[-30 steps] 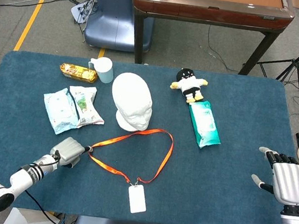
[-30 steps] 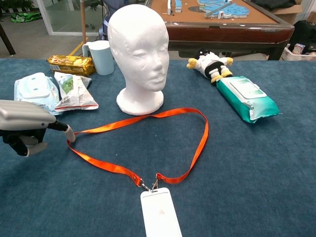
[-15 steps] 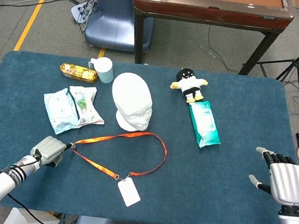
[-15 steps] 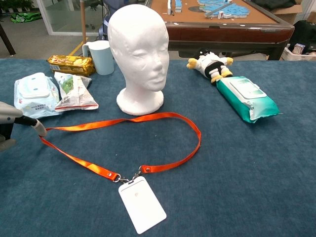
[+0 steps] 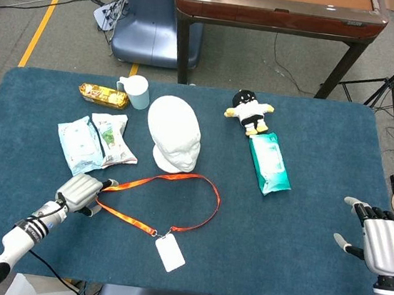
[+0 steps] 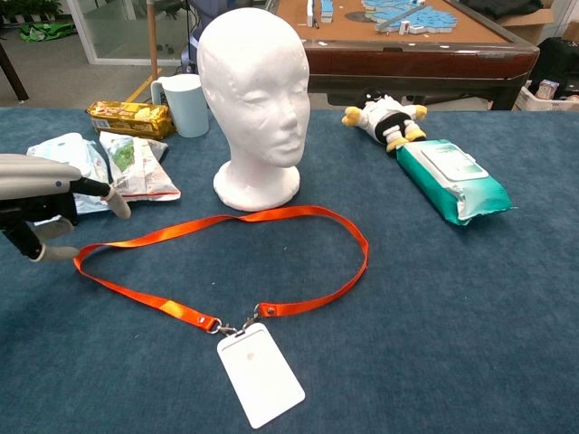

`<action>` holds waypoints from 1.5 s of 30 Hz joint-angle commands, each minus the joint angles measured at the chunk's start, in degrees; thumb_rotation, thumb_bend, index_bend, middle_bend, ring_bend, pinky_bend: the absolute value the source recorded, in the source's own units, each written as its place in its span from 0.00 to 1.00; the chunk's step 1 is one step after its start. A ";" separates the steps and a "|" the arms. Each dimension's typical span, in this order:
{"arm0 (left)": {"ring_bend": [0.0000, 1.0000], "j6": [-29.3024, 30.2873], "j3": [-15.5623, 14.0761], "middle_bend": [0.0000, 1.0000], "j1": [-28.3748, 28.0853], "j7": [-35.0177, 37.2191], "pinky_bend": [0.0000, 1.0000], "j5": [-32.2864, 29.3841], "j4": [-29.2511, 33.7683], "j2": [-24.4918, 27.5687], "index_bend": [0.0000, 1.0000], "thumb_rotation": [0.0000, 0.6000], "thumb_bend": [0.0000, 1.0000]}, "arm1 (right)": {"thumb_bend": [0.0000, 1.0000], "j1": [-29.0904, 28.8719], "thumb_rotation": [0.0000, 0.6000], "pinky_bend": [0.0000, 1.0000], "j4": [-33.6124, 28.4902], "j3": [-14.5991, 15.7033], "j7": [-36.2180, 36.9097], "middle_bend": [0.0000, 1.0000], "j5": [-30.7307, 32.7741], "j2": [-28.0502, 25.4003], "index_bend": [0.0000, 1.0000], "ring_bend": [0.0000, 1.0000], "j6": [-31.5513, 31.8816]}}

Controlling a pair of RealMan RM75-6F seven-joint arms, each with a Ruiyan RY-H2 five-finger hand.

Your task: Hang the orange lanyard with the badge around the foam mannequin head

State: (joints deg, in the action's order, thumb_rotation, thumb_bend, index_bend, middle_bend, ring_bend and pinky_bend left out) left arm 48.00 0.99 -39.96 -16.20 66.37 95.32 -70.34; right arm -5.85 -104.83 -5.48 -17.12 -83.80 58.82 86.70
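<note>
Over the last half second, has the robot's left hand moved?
Yes. The left hand has moved up and right toward the wipes packet, still at the lanyard end.

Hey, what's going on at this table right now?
A two-armed robot is working on hanging an orange lanyard with a white badge on a foam mannequin head. The lanyard lies flat in a loop on the blue table, in front of the head. The left hand is at the loop's left end; whether it grips the strap is unclear. The right hand is open at the table's right edge, away from everything.
</note>
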 commanded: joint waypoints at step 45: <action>1.00 5.38 3.48 0.98 0.04 -4.71 0.86 -7.64 -19.59 -18.33 0.41 1.00 0.26 | 0.05 1.37 1.00 0.46 -0.53 0.23 1.04 0.45 0.75 -1.15 0.30 0.46 -0.08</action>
State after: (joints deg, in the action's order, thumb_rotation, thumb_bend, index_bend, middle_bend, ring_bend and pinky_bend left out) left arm 53.13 4.18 -40.04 -21.32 58.38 76.21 -88.27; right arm -4.48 -105.36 -5.25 -16.07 -83.04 57.67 86.63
